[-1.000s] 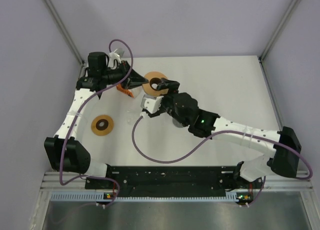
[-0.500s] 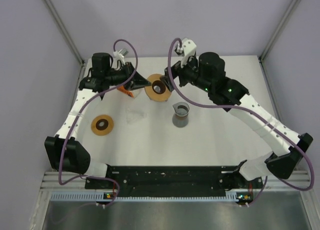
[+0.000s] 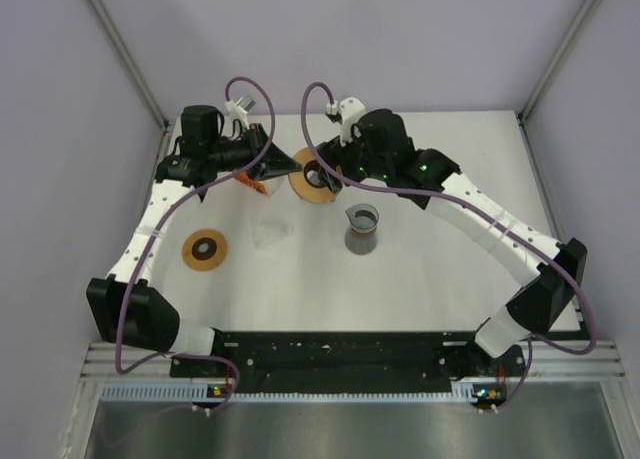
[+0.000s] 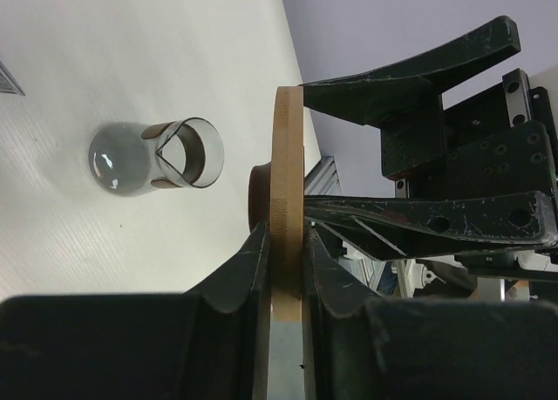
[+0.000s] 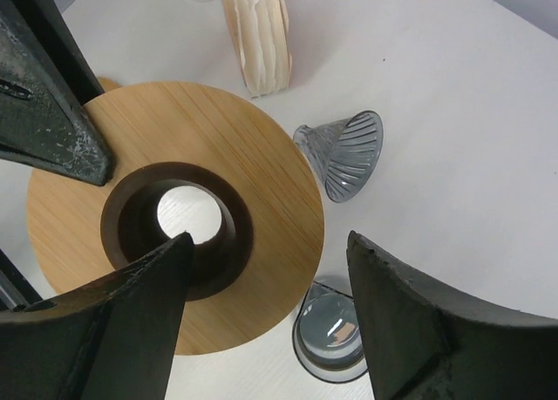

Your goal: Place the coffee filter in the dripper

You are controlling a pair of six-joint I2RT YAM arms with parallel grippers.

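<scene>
Both grippers meet at the wooden ring (image 5: 261, 165): the left gripper (image 4: 283, 243) pinches its rim edge-on, while the right gripper (image 5: 270, 243) hangs spread wide above it, holding nothing. The ribbed paper coffee filter (image 5: 257, 34) stands just beyond, near the glass dripper (image 5: 344, 152) lying on its side. The paper looks light, limp and crushable, so a gentle pinch at its rim seems best.

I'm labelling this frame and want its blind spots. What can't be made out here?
Right wrist: coffee filter cut off by the top edge.
Top external: glass dripper too faint and small for detail.
Left wrist: lower rim of the wooden ring hidden by the left gripper.
</scene>
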